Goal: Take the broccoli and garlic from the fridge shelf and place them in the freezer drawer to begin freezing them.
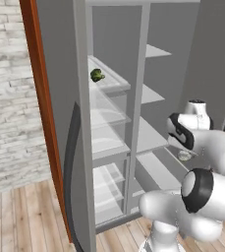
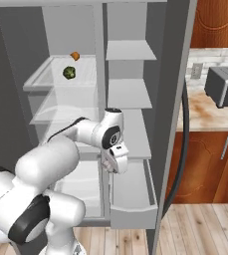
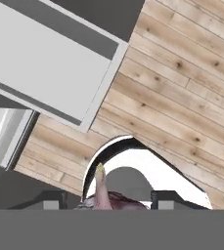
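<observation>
One broccoli [image 2: 69, 72] is seen lying on an upper fridge shelf [image 2: 46, 79], with one small orange item [image 2: 75, 56] just behind it. One garlic bulb [image 3: 103, 193], pinkish with a pale tip, is held between the narrowed fingers of the gripper [image 3: 105, 204], above the one open freezer drawer [image 3: 50, 63] and the wooden floor [image 3: 182, 88].

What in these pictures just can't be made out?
- Hand view: the pinkish thing between the gripper tips is cut off at the bottom edge, so what it is and whether it is gripped stay unclear.
- Right base view: the small orange thing behind the broccoli is too small to name.
</observation>
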Motion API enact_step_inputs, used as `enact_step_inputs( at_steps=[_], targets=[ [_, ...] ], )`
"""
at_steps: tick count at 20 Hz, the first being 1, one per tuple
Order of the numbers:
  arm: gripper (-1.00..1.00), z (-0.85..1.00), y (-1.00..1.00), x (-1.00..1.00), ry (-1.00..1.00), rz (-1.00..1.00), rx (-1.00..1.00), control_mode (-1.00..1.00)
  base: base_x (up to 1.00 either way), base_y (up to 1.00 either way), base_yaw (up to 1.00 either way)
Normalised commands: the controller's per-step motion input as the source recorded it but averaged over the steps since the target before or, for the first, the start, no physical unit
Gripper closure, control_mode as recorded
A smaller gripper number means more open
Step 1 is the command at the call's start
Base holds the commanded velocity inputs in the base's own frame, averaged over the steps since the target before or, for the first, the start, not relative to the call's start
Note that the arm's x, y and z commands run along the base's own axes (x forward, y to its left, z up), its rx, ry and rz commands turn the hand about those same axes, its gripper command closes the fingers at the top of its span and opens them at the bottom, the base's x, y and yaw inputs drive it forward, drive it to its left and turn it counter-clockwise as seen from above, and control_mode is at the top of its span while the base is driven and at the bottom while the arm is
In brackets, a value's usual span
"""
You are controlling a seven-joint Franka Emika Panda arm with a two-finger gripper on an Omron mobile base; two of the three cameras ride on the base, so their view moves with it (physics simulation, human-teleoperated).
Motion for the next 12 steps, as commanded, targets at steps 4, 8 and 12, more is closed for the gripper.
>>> enact_step_inputs(
  at_steps=[4, 8, 12],
  targets=[
    [1.0, -0.67, -0.15, 0.52, 0.02, -0.17, -0.02, -1.0, 0.0, 0.0, 0.0],
    [1.0, -0.63, -0.21, 0.32, 0.01, -0.12, 0.0, -1.0, 0.0, 0.0, 0.0],
    [1.0, -0.64, -0.19, 0.39, 0.0, -0.08, -0.01, -1.0, 0.0, 0.0, 0.0]
  ],
)
